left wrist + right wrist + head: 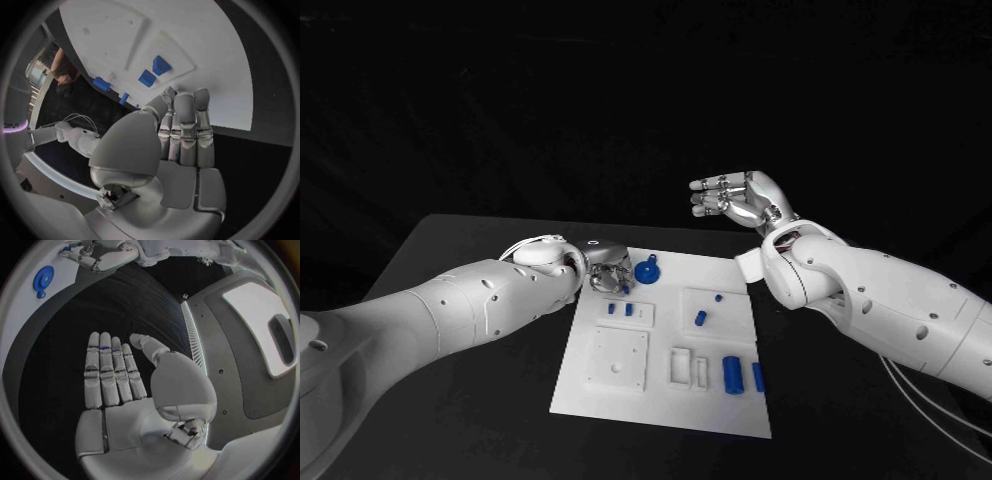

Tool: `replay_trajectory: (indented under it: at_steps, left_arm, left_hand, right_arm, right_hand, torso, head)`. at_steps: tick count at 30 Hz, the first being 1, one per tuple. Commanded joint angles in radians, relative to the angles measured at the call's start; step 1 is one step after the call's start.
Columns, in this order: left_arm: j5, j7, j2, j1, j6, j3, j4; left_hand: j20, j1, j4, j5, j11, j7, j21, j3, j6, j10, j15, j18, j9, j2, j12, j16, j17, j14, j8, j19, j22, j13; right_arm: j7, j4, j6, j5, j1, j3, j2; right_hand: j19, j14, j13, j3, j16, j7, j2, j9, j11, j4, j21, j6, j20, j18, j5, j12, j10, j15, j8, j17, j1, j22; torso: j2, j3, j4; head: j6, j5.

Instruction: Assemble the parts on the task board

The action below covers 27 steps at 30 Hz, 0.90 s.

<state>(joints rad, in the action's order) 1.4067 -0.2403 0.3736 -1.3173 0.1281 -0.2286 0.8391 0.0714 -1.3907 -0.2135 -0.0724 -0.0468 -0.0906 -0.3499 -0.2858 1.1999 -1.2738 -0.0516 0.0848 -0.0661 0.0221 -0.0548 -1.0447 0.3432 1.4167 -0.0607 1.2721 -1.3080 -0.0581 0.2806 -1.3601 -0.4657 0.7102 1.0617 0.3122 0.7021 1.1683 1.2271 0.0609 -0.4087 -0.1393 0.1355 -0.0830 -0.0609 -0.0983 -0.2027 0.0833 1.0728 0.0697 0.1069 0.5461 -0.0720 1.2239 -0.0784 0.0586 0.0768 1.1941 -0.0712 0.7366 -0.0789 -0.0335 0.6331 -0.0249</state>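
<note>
Mid-task, by the look of it. Blue parts (733, 374) loose near the board (718, 415)'s right edge; two small ones seated by the far-left corner; round blue part (646, 269) at the far edge. Left hand (606, 272) at the far-left corner, fingers curled, most likely holding something. Right hand (741, 197) raised off the worktop (459, 240), fingers apart, holding nothing. No readable writing.

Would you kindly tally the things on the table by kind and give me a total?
white task board: 1
round blue part: 1
small blue parts, head view: 6
Total: 8; the left hand may hide more.
</note>
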Motion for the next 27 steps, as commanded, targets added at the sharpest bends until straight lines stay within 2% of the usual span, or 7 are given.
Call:
replay_trajectory:
  at_steps: [1,13,21,24,27]
  left_arm:
    - [0.021,0.027,-0.002,0.001,-0.028,0.0,0.007]
    - [0.039,0.059,0.001,0.001,-0.041,0.0,0.011]
    - [0.041,0.063,-0.003,0.001,-0.046,0.0,0.009]
    - [0.042,0.064,-0.003,0.001,-0.044,-0.001,0.01]
    - [0.043,0.06,-0.002,0.001,-0.031,-0.002,0.015]
  left_hand:
    - [-0.003,-0.002,0.003,0.0,0.0,-0.005,-0.002,-0.004,0.003,0.007,0.002,0.015,-0.001,-0.001,-0.003,-0.005,-0.001,-0.004,-0.002,-0.007,-0.019,-0.001]
    - [-0.004,-0.001,0.003,0.001,0.0,-0.005,-0.004,-0.006,0.003,0.008,0.002,0.016,-0.001,-0.002,-0.003,-0.005,-0.002,-0.005,-0.002,-0.008,-0.019,-0.001]
    - [-0.009,0.005,0.004,0.005,-0.01,-0.009,-0.004,-0.011,-0.014,0.04,0.009,0.019,0.0,-0.009,-0.003,-0.007,-0.001,-0.009,-0.002,-0.01,-0.019,-0.001]
    - [-0.01,0.009,0.006,0.006,-0.011,-0.004,-0.003,-0.011,0.013,0.046,0.009,0.021,-0.004,-0.011,-0.003,-0.006,-0.002,-0.012,-0.006,-0.012,-0.019,-0.001]
    - [-0.01,0.009,0.005,0.006,-0.011,-0.004,-0.004,-0.011,0.014,0.046,0.009,0.021,-0.002,-0.014,-0.003,-0.007,-0.002,-0.013,-0.003,-0.012,-0.019,-0.001]
  right_arm:
    - [0.014,-0.002,0.005,-0.002,-0.001,0.001,0.0]
    - [0.015,-0.002,0.003,-0.004,-0.001,0.001,0.002]
    - [0.015,-0.002,0.004,-0.004,-0.001,0.001,0.002]
    - [0.014,-0.002,0.003,-0.005,-0.001,0.001,0.003]
    - [0.014,-0.002,0.003,-0.005,-0.001,0.001,0.004]
  right_hand:
    - [-0.003,0.006,-0.001,-0.003,0.006,0.001,-0.002,-0.002,0.004,-0.001,-0.004,0.0,0.0,-0.005,0.004,0.006,-0.004,0.0,0.004,0.0,0.001,0.001]
    - [-0.002,0.007,-0.002,-0.003,0.006,0.001,-0.002,-0.002,0.004,-0.001,-0.003,0.001,0.0,-0.004,0.005,0.006,-0.003,0.0,0.004,0.0,0.001,0.001]
    - [-0.002,0.007,-0.002,-0.003,0.006,0.001,-0.002,-0.002,0.004,-0.001,-0.003,0.001,0.0,-0.004,0.005,0.006,-0.003,0.0,0.004,0.0,0.001,0.001]
    - [-0.002,0.007,-0.002,-0.003,0.006,0.001,-0.002,-0.002,0.004,-0.001,-0.003,0.001,0.0,-0.004,0.005,0.006,-0.003,0.0,0.004,0.0,0.001,0.001]
    - [-0.003,0.007,-0.002,-0.003,0.007,0.001,-0.003,-0.001,0.004,-0.001,-0.004,-0.001,0.0,-0.005,0.005,0.007,-0.004,0.0,0.003,0.0,0.0,0.001]
  torso:
    - [0.0,0.0002,-0.0001]
    - [0.0,0.0005,0.0]
    - [0.0,0.001,0.001]
    - [0.0,0.0012,0.0008]
    - [0.0,0.0012,0.0007]
  head:
    - [0.003,0.001]
    - [0.006,0.0]
    - [0.008,0.001]
    - [0.008,0.001]
    - [0.007,0.0]
